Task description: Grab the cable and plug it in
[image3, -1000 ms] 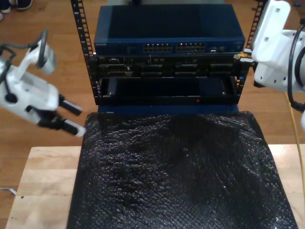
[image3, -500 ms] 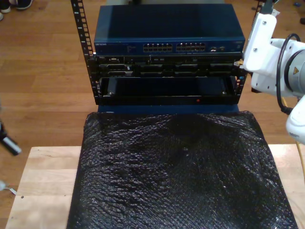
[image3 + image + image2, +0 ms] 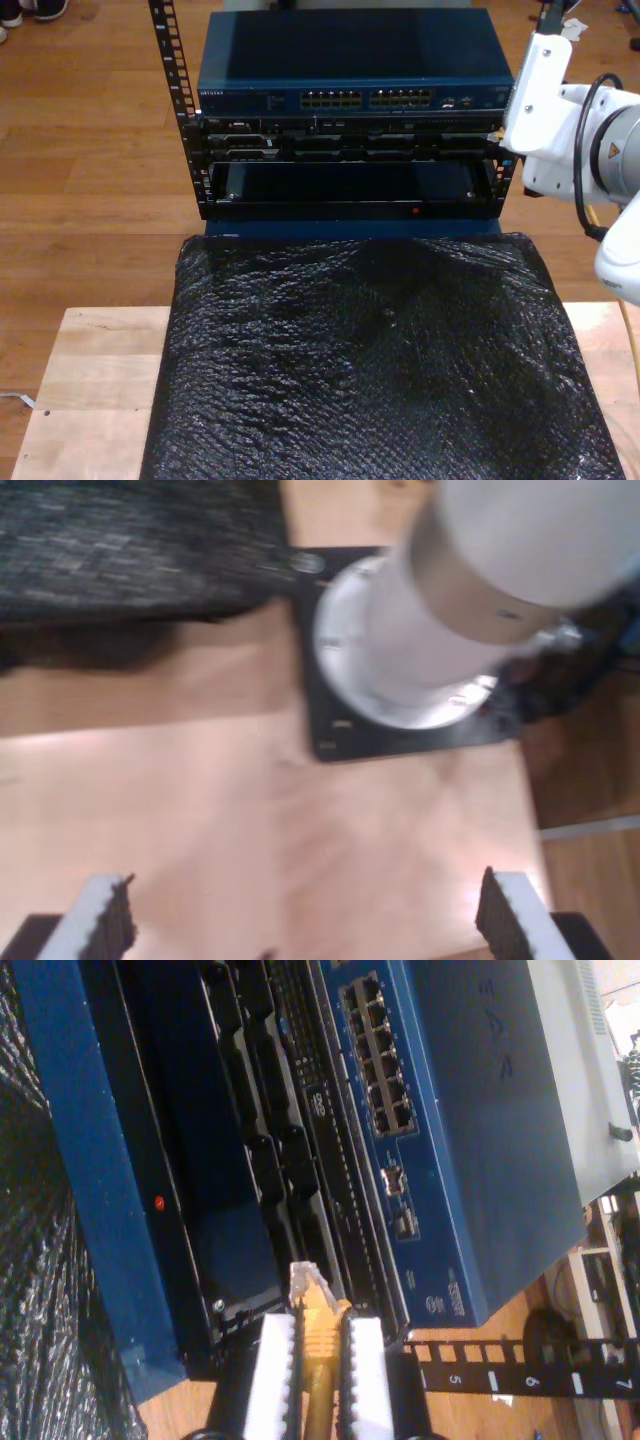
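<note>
Cable [image 3: 318, 1345] is the whole job, and it sits pinched in my second gripper [image 3: 318, 1360], whose two white pads are clamped on its yellow jacket just behind the clear plug [image 3: 305, 1282], so the plug sticks out free ahead of the pads, ready to go into a socket. Taking the blue switch [image 3: 350, 60] at the top of the rack [image 3: 190, 150] as the landmark: the black padded mat [image 3: 370, 360] lies in front of it over the wooden table [image 3: 90, 390]; the white arm [image 3: 560, 120] stands just beside its end on the exterior view's right; the plug hangs near that same end, below the rows of ports [image 3: 378, 1055] and not yet lined up with any, so I judge the approach is what remains. My first gripper [image 3: 300, 920] idles well away from the switch, pads wide apart over bare wood, near an arm's round base [image 3: 400, 670].
</note>
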`<state>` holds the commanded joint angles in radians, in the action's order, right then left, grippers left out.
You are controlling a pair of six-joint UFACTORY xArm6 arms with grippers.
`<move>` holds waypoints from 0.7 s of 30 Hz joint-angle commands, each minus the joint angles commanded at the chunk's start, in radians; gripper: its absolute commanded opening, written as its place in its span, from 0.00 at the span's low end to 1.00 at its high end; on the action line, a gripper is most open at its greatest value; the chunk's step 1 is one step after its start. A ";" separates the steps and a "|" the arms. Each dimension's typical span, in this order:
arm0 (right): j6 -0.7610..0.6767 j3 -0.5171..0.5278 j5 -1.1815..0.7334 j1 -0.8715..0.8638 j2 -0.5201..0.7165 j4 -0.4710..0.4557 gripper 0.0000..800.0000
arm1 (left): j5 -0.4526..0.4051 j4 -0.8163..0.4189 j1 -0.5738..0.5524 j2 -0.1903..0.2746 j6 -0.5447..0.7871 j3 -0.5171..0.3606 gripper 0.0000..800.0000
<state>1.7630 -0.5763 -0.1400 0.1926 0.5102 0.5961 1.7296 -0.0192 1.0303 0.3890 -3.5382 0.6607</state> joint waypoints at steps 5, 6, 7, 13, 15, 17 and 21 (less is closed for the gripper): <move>0.000 -0.002 0.000 0.008 -0.002 0.000 0.00 | -0.075 -0.044 0.089 0.020 0.077 -0.106 1.00; 0.000 -0.002 0.000 0.008 -0.002 -0.002 0.00 | -0.083 -0.054 0.097 0.025 0.089 -0.123 1.00; 0.000 -0.002 0.000 0.008 -0.002 -0.002 0.00 | -0.086 -0.064 0.103 0.034 0.101 -0.143 1.00; 0.000 0.000 0.000 0.008 -0.014 0.000 0.00 | -0.149 -0.100 0.112 0.095 0.143 -0.253 1.00; 0.000 0.000 0.000 0.009 -0.017 0.000 0.00 | -0.172 -0.101 0.120 0.121 0.153 -0.292 1.00; 0.000 0.000 0.000 0.009 -0.021 0.000 0.00 | -0.192 -0.103 0.132 0.140 0.169 -0.319 1.00; 0.000 0.000 0.003 0.017 -0.025 -0.002 0.00 | -0.238 -0.106 0.166 0.144 0.192 -0.358 1.00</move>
<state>1.7630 -0.5763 -0.1369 0.2094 0.4856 0.5946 1.4918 -0.1250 1.1960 0.5332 -3.3464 0.3032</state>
